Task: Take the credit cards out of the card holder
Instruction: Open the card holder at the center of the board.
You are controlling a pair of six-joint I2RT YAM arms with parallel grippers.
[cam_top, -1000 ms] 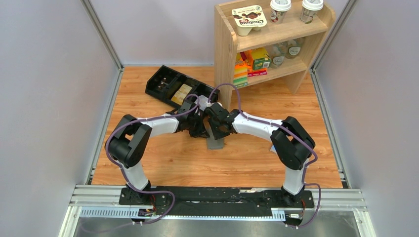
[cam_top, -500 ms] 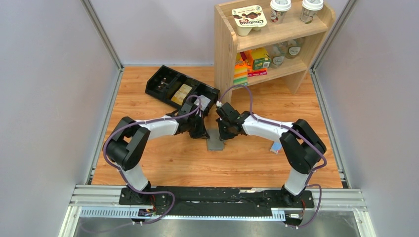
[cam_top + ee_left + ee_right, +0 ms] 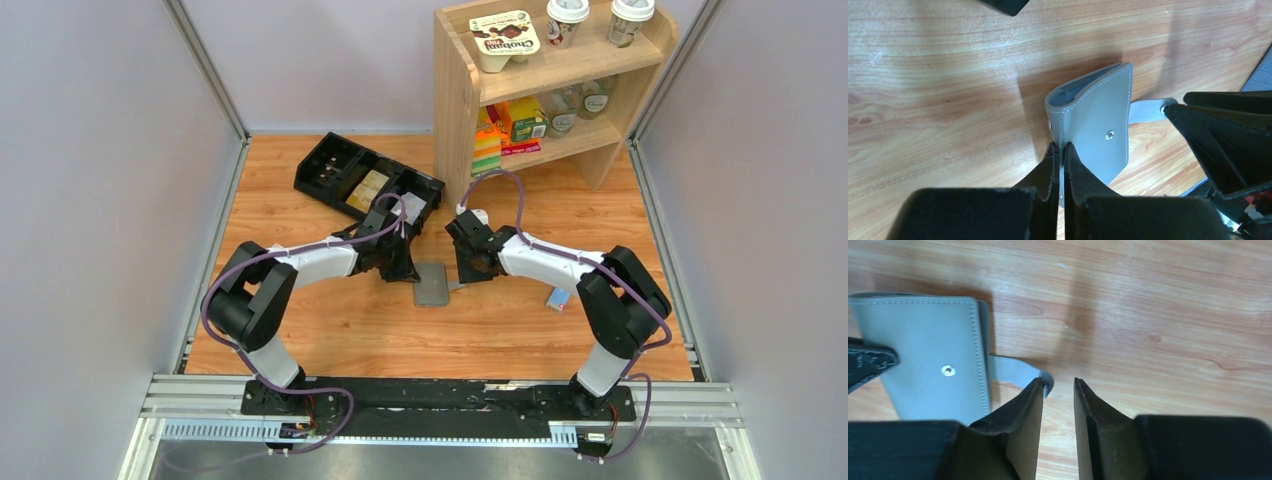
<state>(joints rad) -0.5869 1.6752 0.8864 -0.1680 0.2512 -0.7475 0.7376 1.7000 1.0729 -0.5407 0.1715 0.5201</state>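
Observation:
The grey-blue card holder [image 3: 432, 285] lies folded on the wood table between my two grippers, its snap strap [image 3: 1010, 368] sticking out to the right. My left gripper [image 3: 1058, 148] is shut on the holder's folded left edge. My right gripper [image 3: 1058, 383] is open and empty, with the strap's tip just beside its left fingertip [image 3: 1037, 386]. No card shows inside the holder. A tan flat card [image 3: 366, 189] lies in the black tray.
The black compartmented tray [image 3: 335, 160] stands behind the left gripper [image 3: 404, 268]. A wooden shelf [image 3: 460, 95] with cups and packets stands at the back right. A slim blue-and-white packet [image 3: 558, 298] lies under the right arm, beyond the right gripper [image 3: 468, 270].
My right gripper has drawn back to the right, off the card holder. The holder now shows uncovered. The left gripper stays shut on it, shifted slightly.

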